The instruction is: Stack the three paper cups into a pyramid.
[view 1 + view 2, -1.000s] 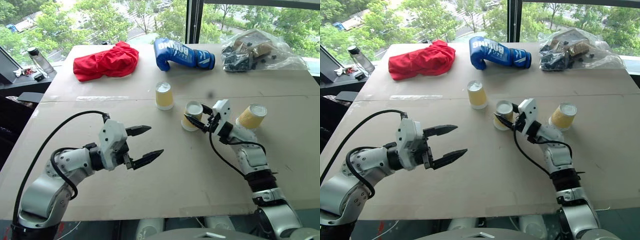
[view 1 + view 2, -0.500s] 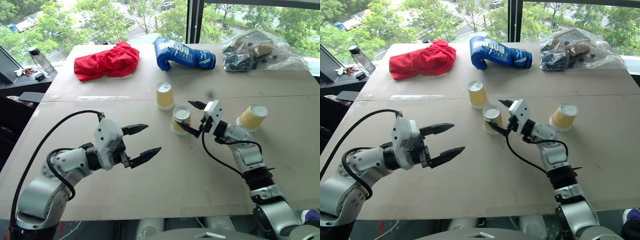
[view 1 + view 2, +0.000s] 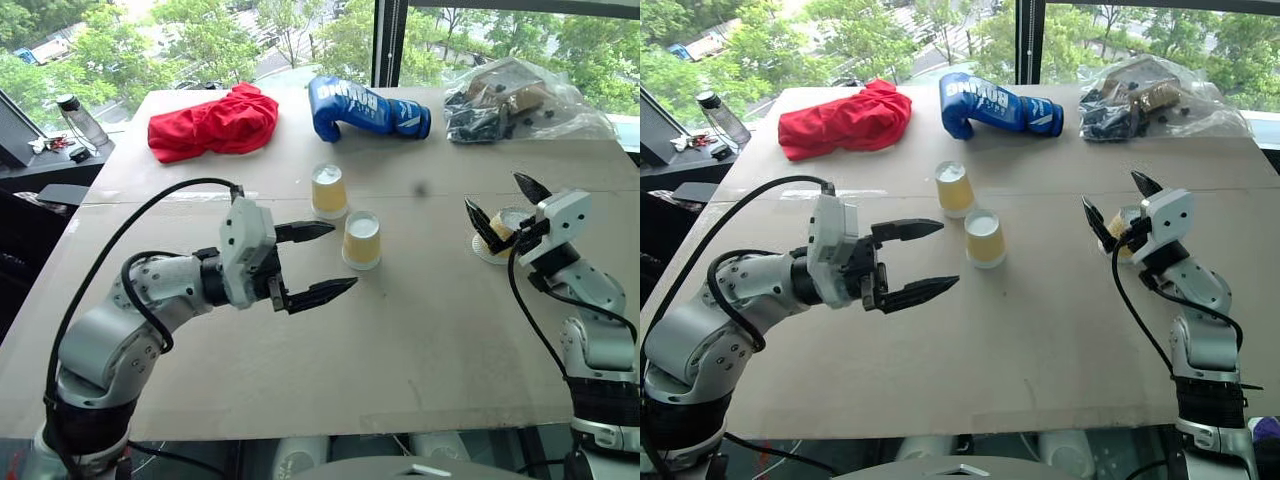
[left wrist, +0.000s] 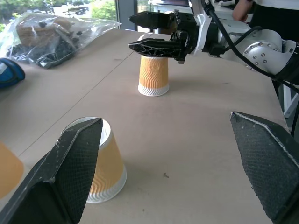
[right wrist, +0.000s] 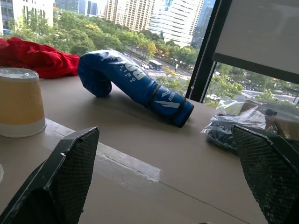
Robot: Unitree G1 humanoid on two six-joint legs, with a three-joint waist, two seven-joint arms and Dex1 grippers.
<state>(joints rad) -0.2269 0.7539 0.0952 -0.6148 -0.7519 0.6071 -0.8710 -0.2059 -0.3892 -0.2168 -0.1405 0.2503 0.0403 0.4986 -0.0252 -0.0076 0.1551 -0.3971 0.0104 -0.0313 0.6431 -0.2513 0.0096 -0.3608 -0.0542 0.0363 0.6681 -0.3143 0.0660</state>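
Three paper cups stand upside down on the tabletop (image 3: 420, 330), none stacked: the far cup (image 3: 328, 191) and the middle cup (image 3: 362, 240) close together near the centre, the right cup (image 4: 153, 75) well apart to the right. The right pincer (image 3: 503, 207) hovers spread wide just over that cup. The left pincer (image 3: 318, 262), also wide open, hangs near the middle cup. Beyond lie a red cloth (image 3: 212, 122), a blue boxing glove (image 3: 365, 108) and a plastic bag (image 3: 520, 98).

3 yellow-tan paper cups, ribbed sides, white rims/bases, all upside down on the table, none stacked. Far cup (image 3: 328, 191) sits mid-table. 2nd cup (image 3: 361, 240) stands just near-right of it, close but apart. 3rd cup (image 4: 153, 75) stands well off to the right, alone, upright on its rim.
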